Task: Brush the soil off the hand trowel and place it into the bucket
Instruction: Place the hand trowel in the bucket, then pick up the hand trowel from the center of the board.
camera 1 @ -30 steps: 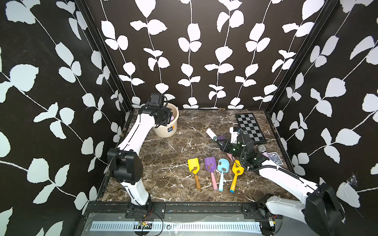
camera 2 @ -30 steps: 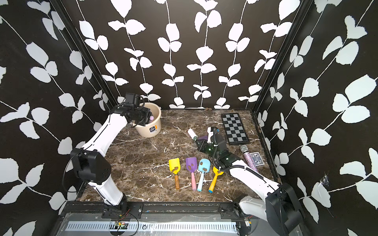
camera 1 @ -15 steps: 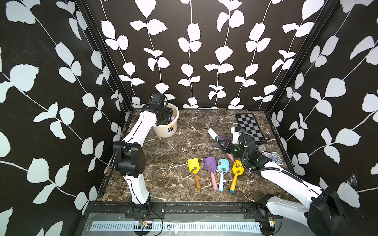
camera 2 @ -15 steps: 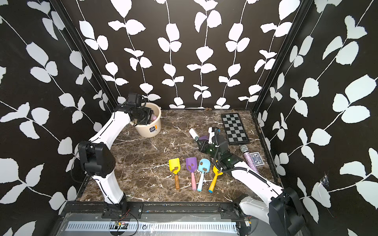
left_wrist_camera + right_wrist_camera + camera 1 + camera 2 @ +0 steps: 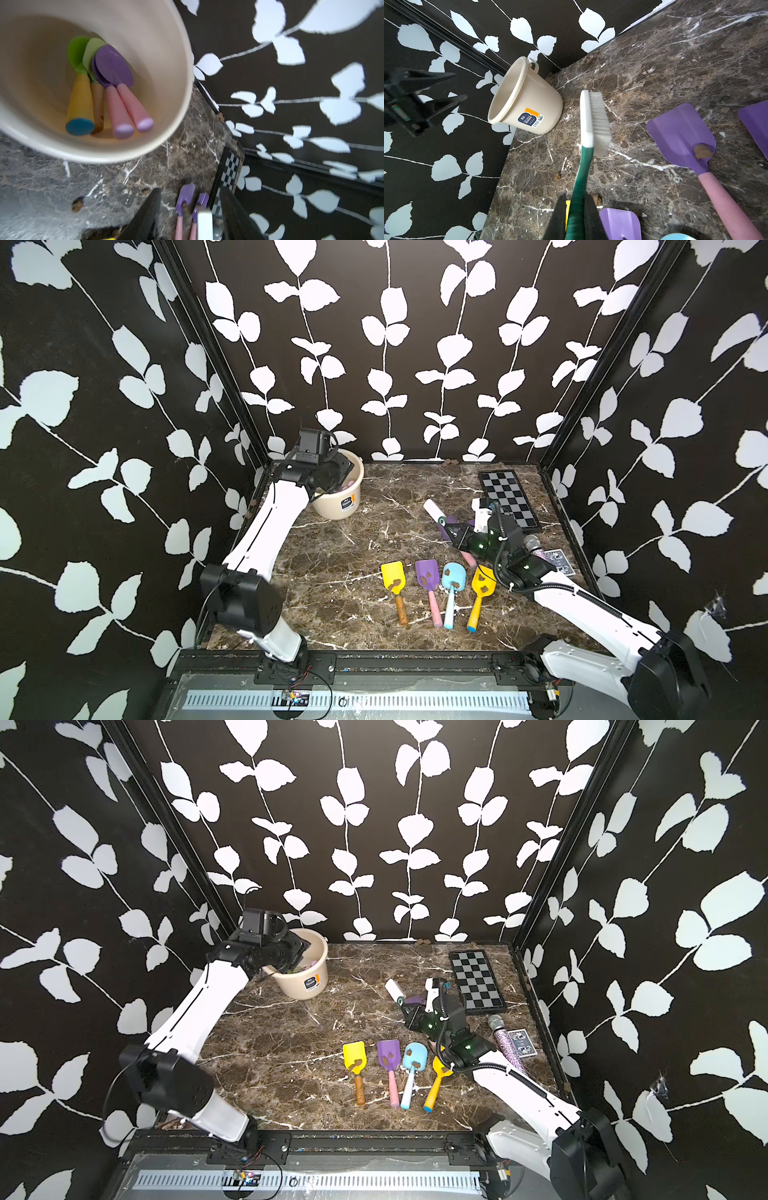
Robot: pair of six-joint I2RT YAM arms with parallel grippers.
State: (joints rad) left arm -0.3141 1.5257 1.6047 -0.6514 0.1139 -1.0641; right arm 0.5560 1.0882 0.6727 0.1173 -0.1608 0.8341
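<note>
Clamps the green-handled brush (image 5: 591, 116) in the right gripper (image 5: 575, 207), holds the left gripper (image 5: 458, 86) parted and empty above the bucket (image 5: 336, 506), and should find the purple trowel (image 5: 683, 133), soil (image 5: 703, 151) on its blade, flat on the marble tabletop (image 5: 654, 62), light, stiff and slick: pinch the pink handle (image 5: 726, 203).

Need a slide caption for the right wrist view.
Right gripper shut on a green-handled brush, cream bucket beyond it, soil clump on a pink-handled purple trowel alongside.
</note>
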